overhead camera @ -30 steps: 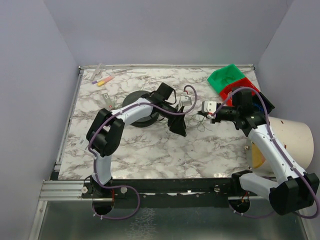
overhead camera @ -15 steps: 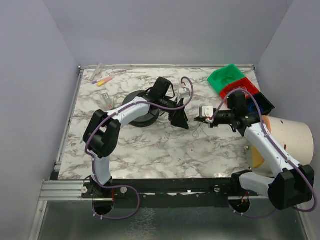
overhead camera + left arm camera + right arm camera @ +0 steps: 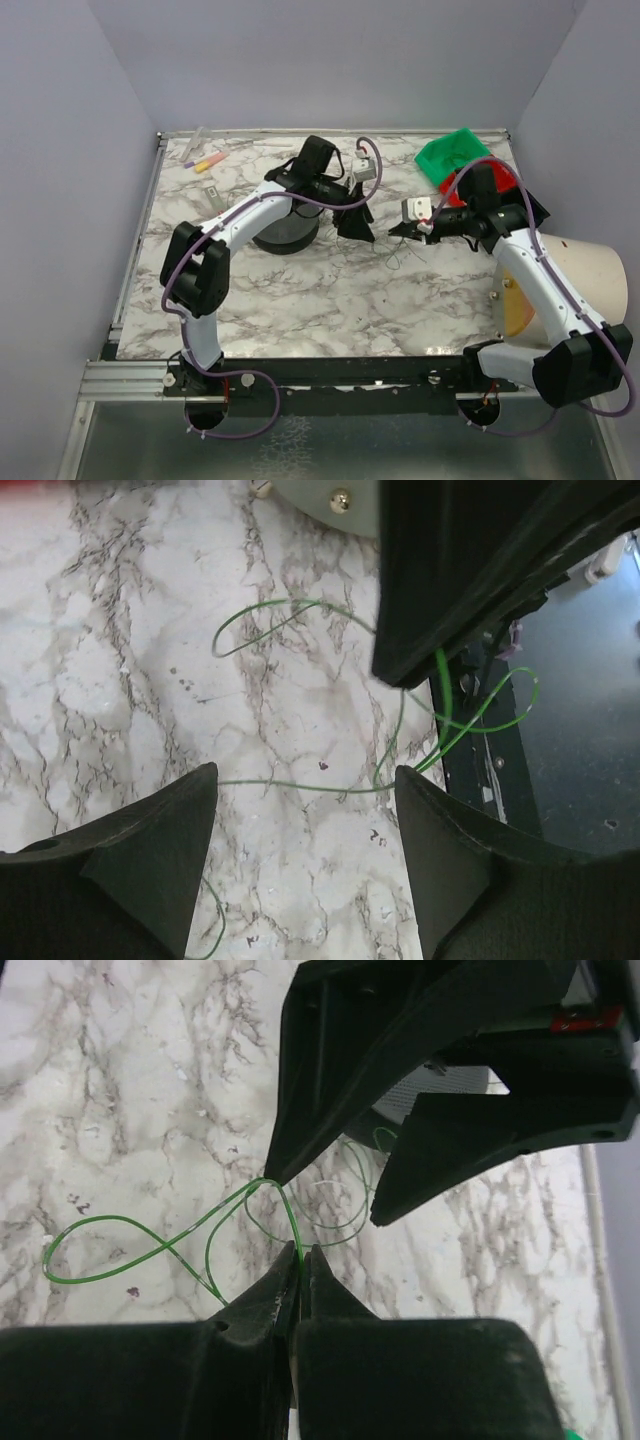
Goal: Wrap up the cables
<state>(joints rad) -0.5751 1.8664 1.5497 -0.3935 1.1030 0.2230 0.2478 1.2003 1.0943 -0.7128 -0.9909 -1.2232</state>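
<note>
Gathering the loose cable point(image 3: 300, 786) for wrapping
The right fingers point(image 3: 285, 1290) pinch the thin cable in the air above the bench point(image 3: 120, 630); the left fingers point(image 3: 140, 860) hang apart above it and probably need to close on a strand next.

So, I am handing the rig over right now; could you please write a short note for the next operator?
Left gripper: open, above the table, holding nothing.
Right gripper: shut on the green cable, pinched at the fingertips.
Where: the green cable spreads in loose open loops over the marble table between the two grippers. One strand runs under the open jaws of the left gripper.
Done: the green cable is pinched. No tidy coil is visible.
Left: wrap it into a coil, probably with the left gripper taking a second hold.
</note>
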